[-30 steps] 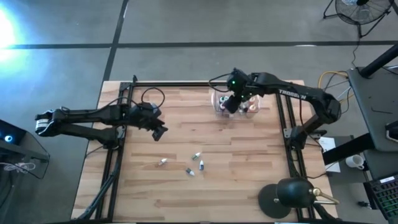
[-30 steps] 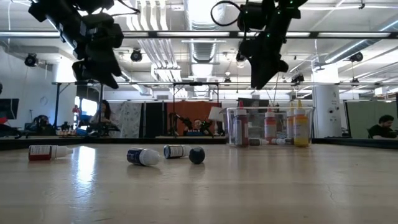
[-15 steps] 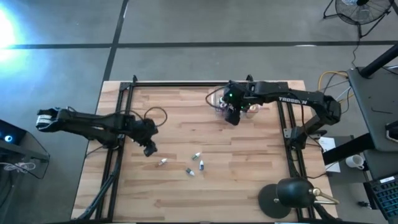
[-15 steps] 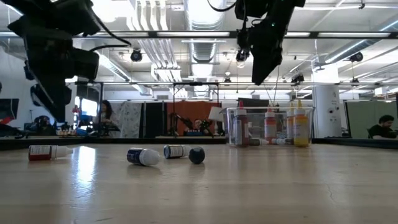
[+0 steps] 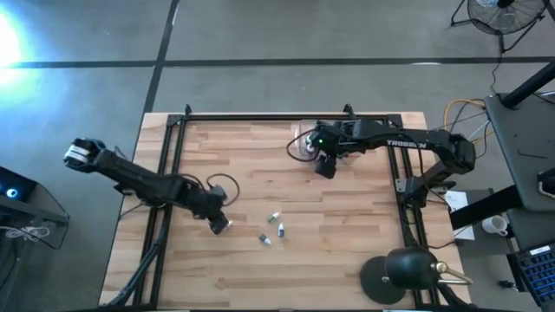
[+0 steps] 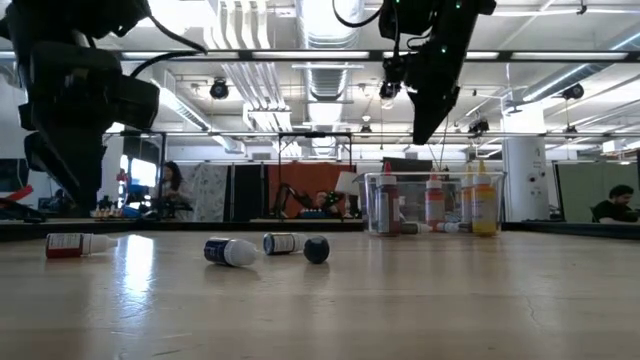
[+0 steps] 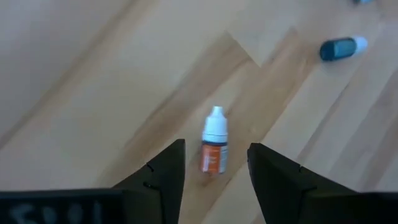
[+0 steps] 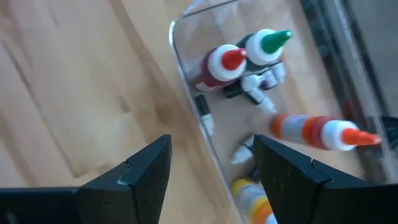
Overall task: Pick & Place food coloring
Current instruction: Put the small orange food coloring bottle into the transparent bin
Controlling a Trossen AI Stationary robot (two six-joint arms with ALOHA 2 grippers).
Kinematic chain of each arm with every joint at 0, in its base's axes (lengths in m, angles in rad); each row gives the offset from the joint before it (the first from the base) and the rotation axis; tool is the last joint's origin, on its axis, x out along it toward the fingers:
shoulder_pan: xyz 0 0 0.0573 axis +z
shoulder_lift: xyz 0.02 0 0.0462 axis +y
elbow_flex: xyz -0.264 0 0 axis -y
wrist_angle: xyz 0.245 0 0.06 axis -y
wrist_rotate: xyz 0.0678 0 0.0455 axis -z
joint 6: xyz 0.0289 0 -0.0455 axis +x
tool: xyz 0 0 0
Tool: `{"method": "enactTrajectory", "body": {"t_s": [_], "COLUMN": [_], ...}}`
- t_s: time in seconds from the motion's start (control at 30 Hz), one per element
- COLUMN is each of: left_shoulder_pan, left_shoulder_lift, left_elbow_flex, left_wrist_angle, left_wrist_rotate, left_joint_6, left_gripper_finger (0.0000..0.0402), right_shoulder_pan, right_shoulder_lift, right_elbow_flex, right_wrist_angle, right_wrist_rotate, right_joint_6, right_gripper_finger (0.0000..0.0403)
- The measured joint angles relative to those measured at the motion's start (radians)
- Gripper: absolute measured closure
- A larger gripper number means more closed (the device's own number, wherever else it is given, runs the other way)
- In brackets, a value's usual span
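The orange-labelled food coloring bottle [image 7: 215, 148] lies on its side on the desk [image 7: 93, 93], straight ahead of my left claw [image 7: 216, 163], its body lined up with the gap between my spread fingers [image 7: 163, 171] and its white cap pointing away from me. I hold nothing yet.

The risk I see is in the descent: the bottle is small, round and free to roll, so if one finger meets it first it could skid or spin out of the gap. Coming down too steeply, my tips could jam on the wood before closing.

A white-capped teal bottle [image 7: 341, 48] lies well off beyond, clear of my approach, and others [image 5: 270, 228] sit farther along the desk.

My right claw [image 8: 210, 163], open and empty, hangs just beside the clear plastic box [image 8: 186, 81] of bottles [image 8: 249, 53]; drifting toward it could knock its wall.
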Motion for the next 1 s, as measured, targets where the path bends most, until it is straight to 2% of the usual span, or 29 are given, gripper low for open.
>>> {"method": "enactTrajectory", "body": {"t_s": [0.23,0.43,0.63,0.87,0.93,1.0], "left_shoulder_pan": [-0.043,-0.043,-0.04,0.002,0.022,0.053], "left_shoulder_lift": [0.229,0.363,0.434,0.44,0.428,0.419], "left_elbow_flex": [0.112,0.153,0.187,0.218,0.222,0.236], "left_wrist_angle": [0.007,-0.008,-0.036,-0.067,-0.058,-0.049], "left_wrist_rotate": [-0.018,-0.02,-0.02,-0.029,-0.03,-0.076], "left_joint_6": [-0.033,-0.087,-0.091,-0.086,-0.081,-0.067], "left_gripper_finger": [0.0264,0.0264,0.0278,0.0372,0.0372,0.0372], "right_shoulder_pan": [0.0,0.0,0.0,-0.06,-0.087,-0.113], "right_shoulder_lift": [0.0,0.0,-0.013,-0.073,-0.101,-0.134], "right_elbow_flex": [-0.002,-0.002,-0.003,-0.024,-0.04,-0.056], "right_wrist_angle": [-0.001,-0.001,-0.001,0.005,0.015,0.023], "right_wrist_rotate": [0.013,0.013,0.011,0.01,0.01,0.01], "right_joint_6": [-0.108,-0.183,-0.249,-0.269,-0.268,-0.275], "right_gripper_finger": [0.0183,0.0183,0.0183,0.0183,0.0183,0.0183]}}
